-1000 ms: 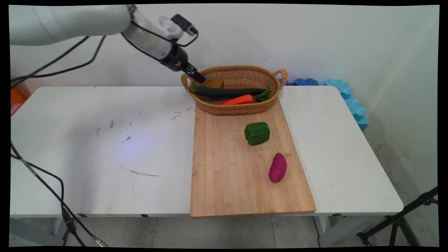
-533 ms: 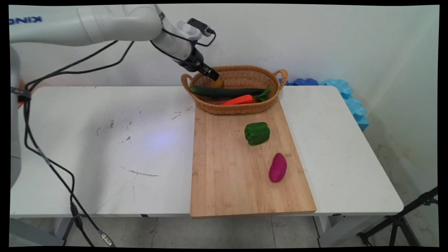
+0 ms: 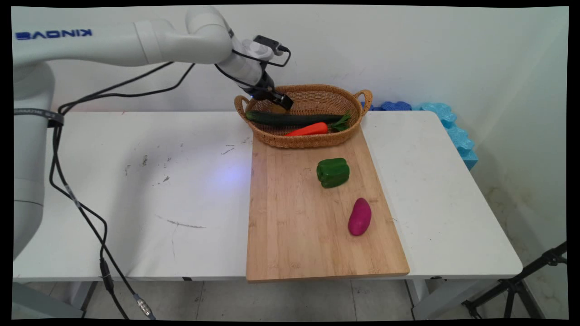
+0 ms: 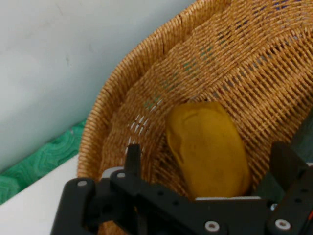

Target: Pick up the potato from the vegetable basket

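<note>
My gripper (image 3: 284,102) reaches into the left end of a woven basket (image 3: 317,88) at the back of the table. In the hand view a yellow-brown potato-like lump (image 4: 205,147) lies against the basket wall (image 4: 220,63), between the two spread fingers of the open gripper (image 4: 210,159). The left finger (image 4: 132,155) stands clear of the lump; the right finger (image 4: 288,164) is close beside it. In the main view the hand hides most of the lump. A dark green cucumber (image 3: 290,119) and an orange carrot (image 3: 308,130) lie in the basket just in front.
A wooden cutting board (image 3: 294,244) runs from the basket to the table's near edge, with a green bell pepper (image 3: 333,172) and a purple potato-shaped vegetable (image 3: 360,216) on it. Blue foam (image 3: 448,122) lines the back right corner. A black tripod leg (image 3: 521,283) stands at lower right.
The gripper has travelled right from the basket's left rim and dipped into the basket, coming over the yellow-brown lump and covering it in the main view. The vegetables have not moved.
</note>
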Robot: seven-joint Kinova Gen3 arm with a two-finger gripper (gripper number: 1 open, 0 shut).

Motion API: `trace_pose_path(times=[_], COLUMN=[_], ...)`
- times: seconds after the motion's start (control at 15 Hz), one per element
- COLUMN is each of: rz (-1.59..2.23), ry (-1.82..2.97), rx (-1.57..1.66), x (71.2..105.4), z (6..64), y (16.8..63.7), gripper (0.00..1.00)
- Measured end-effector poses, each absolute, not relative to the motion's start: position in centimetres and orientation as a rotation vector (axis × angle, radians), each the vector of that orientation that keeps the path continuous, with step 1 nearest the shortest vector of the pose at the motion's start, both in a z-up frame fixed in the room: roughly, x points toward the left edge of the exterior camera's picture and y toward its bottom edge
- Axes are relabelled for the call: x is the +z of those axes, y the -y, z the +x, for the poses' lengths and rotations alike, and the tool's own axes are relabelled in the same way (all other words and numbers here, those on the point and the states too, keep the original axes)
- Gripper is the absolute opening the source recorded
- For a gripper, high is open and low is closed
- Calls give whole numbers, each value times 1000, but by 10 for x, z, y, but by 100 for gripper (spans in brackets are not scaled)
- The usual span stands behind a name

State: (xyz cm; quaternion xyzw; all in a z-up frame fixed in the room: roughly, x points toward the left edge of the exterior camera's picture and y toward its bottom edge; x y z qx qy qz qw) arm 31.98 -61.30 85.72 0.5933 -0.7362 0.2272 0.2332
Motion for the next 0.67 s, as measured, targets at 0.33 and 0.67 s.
trace_pose_path(times=[0.33, 0.67], rz=[1679, 1699], ry=[1994, 1977], rx=[599, 590], x=[838, 826], z=[307, 298], y=[626, 636], gripper=[100, 100])
